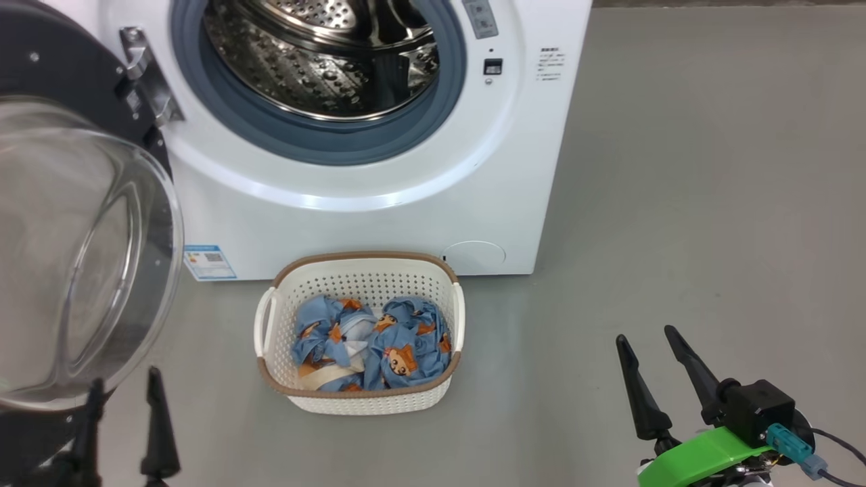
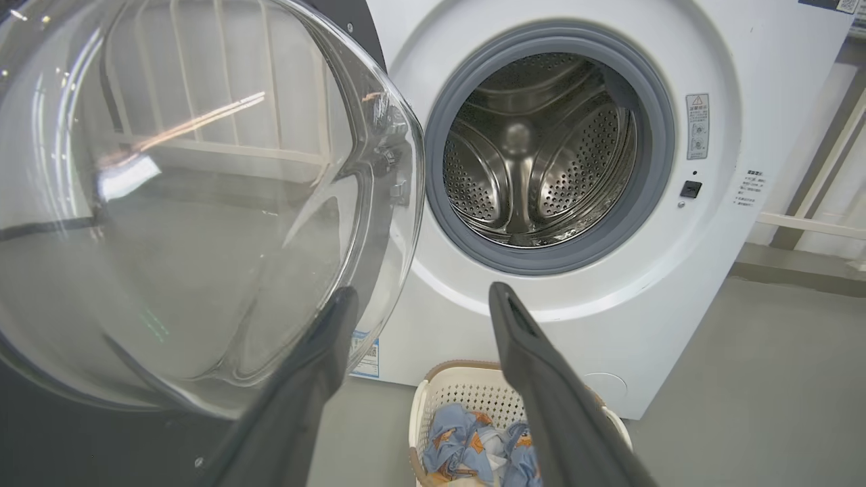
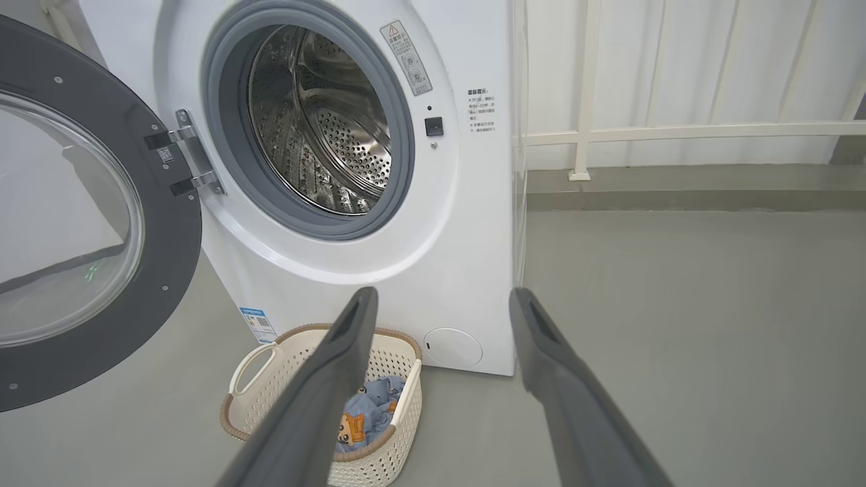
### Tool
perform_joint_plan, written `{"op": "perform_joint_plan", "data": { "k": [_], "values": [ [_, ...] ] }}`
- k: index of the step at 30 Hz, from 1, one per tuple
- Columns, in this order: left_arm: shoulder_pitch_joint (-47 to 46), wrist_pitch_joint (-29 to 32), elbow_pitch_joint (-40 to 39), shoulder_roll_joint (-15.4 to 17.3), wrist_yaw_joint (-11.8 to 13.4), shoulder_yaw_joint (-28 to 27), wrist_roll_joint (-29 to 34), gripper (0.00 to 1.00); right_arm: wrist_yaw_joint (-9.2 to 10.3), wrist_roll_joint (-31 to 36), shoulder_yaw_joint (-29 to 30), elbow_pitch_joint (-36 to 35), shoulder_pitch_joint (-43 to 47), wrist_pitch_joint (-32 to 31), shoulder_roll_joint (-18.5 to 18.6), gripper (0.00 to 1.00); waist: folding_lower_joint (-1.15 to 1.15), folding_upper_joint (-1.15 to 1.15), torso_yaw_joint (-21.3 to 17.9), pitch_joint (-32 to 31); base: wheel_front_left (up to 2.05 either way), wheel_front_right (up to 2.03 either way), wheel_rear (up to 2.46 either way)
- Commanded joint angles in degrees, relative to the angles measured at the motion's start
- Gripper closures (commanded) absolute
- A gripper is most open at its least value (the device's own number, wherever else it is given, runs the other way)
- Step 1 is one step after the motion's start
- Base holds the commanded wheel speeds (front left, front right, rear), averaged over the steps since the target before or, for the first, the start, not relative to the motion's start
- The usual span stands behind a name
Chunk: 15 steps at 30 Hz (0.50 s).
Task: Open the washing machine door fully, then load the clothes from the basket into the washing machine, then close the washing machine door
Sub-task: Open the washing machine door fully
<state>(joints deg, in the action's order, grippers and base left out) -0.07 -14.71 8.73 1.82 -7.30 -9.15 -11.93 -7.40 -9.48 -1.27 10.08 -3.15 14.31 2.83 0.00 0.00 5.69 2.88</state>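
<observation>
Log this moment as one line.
washing machine door open | drum empty | clothes in basket | left gripper open, empty | right gripper open, empty

White washing machine (image 1: 379,223) with a grey gasket (image 1: 304,145) and perforated steel drum (image 1: 318,74); its door (image 3: 172,223) is glossy black around clear glass (image 3: 61,223). Cream perforated basket (image 1: 365,400), brown rim (image 1: 365,256); light blue clothes (image 1: 406,345) with orange-brown figures.

washing machine door (image 2: 189,203) stands open; clothes (image 2: 453,436) in basket (image 2: 467,392); left gripper (image 2: 423,291) spread

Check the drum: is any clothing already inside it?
No, the drum shows bare steel, and the clothes lie in the basket.
</observation>
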Motion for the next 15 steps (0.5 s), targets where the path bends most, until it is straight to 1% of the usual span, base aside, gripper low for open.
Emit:
{"op": "perform_joint_plan", "data": {
  "k": [1,8,15],
  "values": [
    [-0.22,-0.29,-1.71,1.08,-0.16,-0.94,-0.62,0.0,-0.09,-0.63,-1.28,-1.84,-0.01,0.69,0.05,0.0,0.0,0.0,-0.62,-0.29,0.0,0.0,0.0],
    [1.94,-0.29,-3.41,1.07,-0.18,2.8,0.3,0.0,-0.09,0.49,-0.66,-3.25,0.72,0.69,0.05,0.0,0.0,0.0,-1.71,-0.9,0.0,0.0,0.0],
    [4.25,-0.29,-4.4,1.31,-0.18,4.1,2.06,0.0,-0.09,1.2,-0.44,-4.66,1.57,0.69,0.05,0.0,0.0,0.0,-3.01,-1.79,0.0,0.0,0.0]
  ]
}}
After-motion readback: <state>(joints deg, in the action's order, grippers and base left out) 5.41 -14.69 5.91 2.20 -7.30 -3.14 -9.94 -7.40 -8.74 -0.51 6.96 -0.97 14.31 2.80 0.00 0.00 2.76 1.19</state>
